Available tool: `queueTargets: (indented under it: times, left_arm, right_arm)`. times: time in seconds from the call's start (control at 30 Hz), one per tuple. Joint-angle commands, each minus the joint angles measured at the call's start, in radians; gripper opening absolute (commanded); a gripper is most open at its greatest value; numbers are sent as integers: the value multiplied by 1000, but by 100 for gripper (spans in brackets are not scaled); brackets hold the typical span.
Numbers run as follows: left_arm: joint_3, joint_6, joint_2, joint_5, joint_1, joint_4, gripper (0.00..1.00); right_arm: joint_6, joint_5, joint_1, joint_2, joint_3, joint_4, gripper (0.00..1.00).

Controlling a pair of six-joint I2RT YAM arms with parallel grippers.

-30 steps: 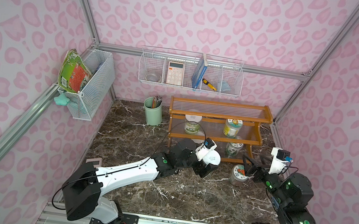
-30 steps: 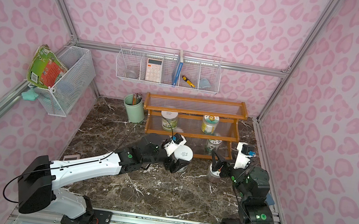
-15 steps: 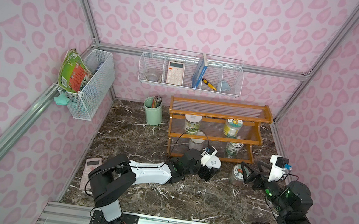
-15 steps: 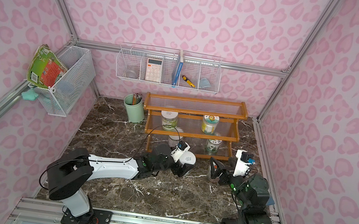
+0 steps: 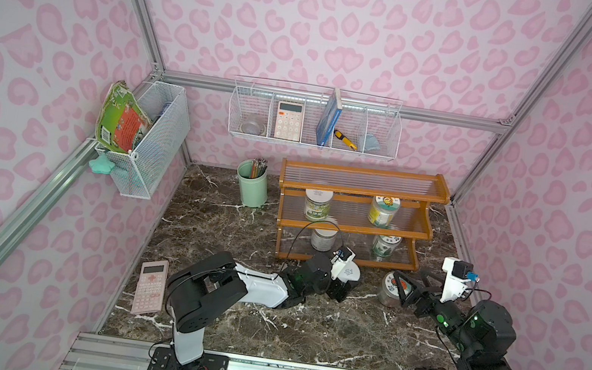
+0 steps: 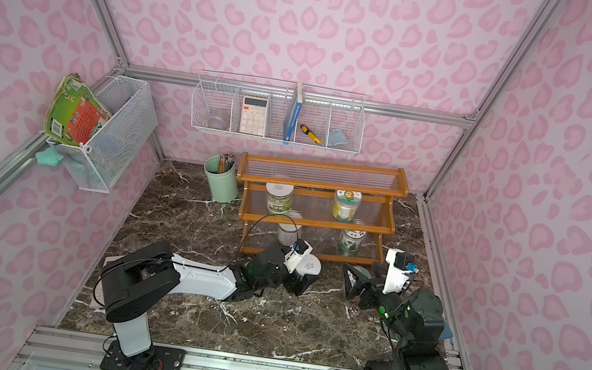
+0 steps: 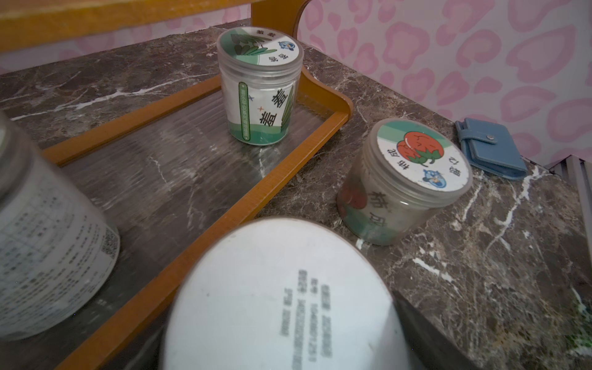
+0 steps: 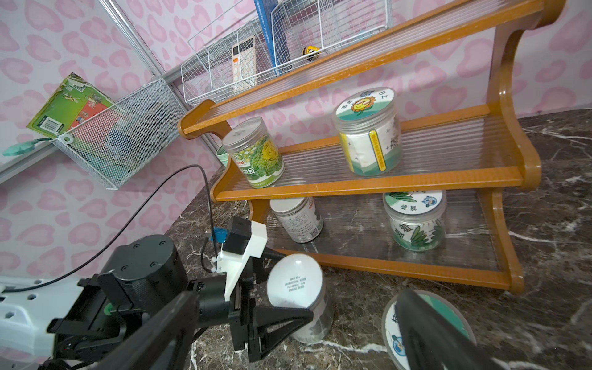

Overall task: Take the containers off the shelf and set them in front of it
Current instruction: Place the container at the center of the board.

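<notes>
Left gripper [image 5: 344,285] clamped on white-lidded jar [image 5: 351,272], low at table [image 5: 304,334]; shelf [image 5: 360,199] close at 12 o'clock. If released tilted, jar may tip against it. Right gripper [image 5: 412,287] spread wide, one finger [image 8: 432,323] over tomato-lidded jar [image 5: 387,294] at 3 o'clock; could clip it.

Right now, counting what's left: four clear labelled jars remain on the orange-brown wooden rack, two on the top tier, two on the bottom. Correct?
Not the top: the rack holds the white-lidded jar and sunflower-lidded jar on its middle tier, as the right wrist view shows. Rest stands.

Glossy wooden shelf [image 8: 368,185], clear plastic jar [image 8: 317,317], polished marble tabletop [image 8: 544,288].
</notes>
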Motion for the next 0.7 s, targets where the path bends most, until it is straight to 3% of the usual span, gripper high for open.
queueTargets:
  times: [0.0,0.1,0.3,0.47,0.67]
  left_arm:
    - [-3,6,19,-4,-1,106,70]
    - [-32,1,31,-15,-1,186,72]
    - [-33,-22,31,-10,-2,164,82]
    - [-32,-32,26,-28,-7,141,98]
    - [-36,-34,4,-70,-29,108,99]
  right_arm:
    - [5,-6,1,-4,-4,0,99]
    - [4,-4,0,-4,-3,2,99]
    - [4,-2,1,1,-8,12,99]
    - [4,-1,0,2,-9,14,99]
    - [4,0,0,-2,-9,11,99]
